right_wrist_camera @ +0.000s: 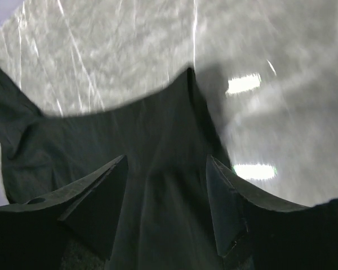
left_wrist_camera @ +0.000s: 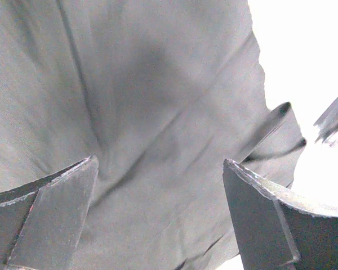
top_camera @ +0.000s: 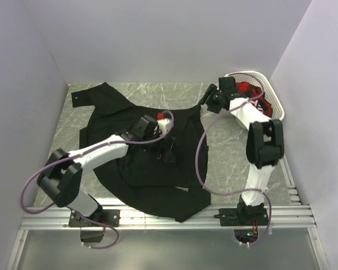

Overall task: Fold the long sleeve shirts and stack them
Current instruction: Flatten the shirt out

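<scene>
One long sleeve shirt (top_camera: 152,188), black, lies spread over the marble table (top_camera: 231,163), with a sleeve (top_camera: 93,95) reaching to the back left. My left gripper (top_camera: 169,153) hovers over the middle of the shirt. In the left wrist view it (left_wrist_camera: 160,162) is open wide, with only wrinkled fabric (left_wrist_camera: 158,84) below. My right gripper (top_camera: 209,101) is at the shirt's back right corner. In the right wrist view it (right_wrist_camera: 167,158) stands open over that pointed corner (right_wrist_camera: 187,79), and the cloth (right_wrist_camera: 158,129) runs under and between the fingers. I cannot tell if they touch it.
A white basket (top_camera: 275,100) stands at the back right against the wall, with something red (top_camera: 248,88) inside. Walls close in the left, back and right sides. A metal rail (top_camera: 169,216) runs along the near edge by the arm bases.
</scene>
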{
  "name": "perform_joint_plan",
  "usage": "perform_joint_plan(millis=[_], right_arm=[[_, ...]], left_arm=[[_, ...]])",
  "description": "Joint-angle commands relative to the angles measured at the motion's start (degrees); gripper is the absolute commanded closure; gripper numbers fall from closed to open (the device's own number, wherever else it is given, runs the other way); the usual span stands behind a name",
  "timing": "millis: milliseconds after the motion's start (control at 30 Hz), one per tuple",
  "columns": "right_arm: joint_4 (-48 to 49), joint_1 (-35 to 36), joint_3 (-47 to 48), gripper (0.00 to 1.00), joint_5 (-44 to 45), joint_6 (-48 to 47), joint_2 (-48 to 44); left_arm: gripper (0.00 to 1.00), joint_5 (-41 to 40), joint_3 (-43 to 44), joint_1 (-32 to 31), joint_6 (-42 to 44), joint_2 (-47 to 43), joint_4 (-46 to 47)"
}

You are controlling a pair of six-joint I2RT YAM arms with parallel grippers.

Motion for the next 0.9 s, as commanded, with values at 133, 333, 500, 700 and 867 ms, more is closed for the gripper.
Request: perform_joint_plan(millis=[133,333,500,700,867], right_arm=[[-6.0,5.6,-13.2,0.35,12.2,-2.9,-17.0],[-9.8,9.5,-20.4,0.44,14.6,-2.4,-19.3],[-9.1,9.7,-23.9,0.47,14.5,-2.8,-19.9],[-8.1,10.0,-23.9,0.5,13.8,-4.2,-17.2],[-7.4,10.0,-22.3,0.52,12.7,-5.1,-15.0]], left_arm=[[0.01,-11.3,8.5,2.3,-3.8,-5.6,3.8],[0.01,-17.1,13.2,14.1,-8.3,-0.5,-0.1],[0.01,-19.7,19.2,22.6,-9.1,7.3,0.3],[0.01,-23.0,27.2,28.9,-9.2,19.6,0.5],[0.01,-23.6,29.7,32.3,-9.3,25.7,1.4]])
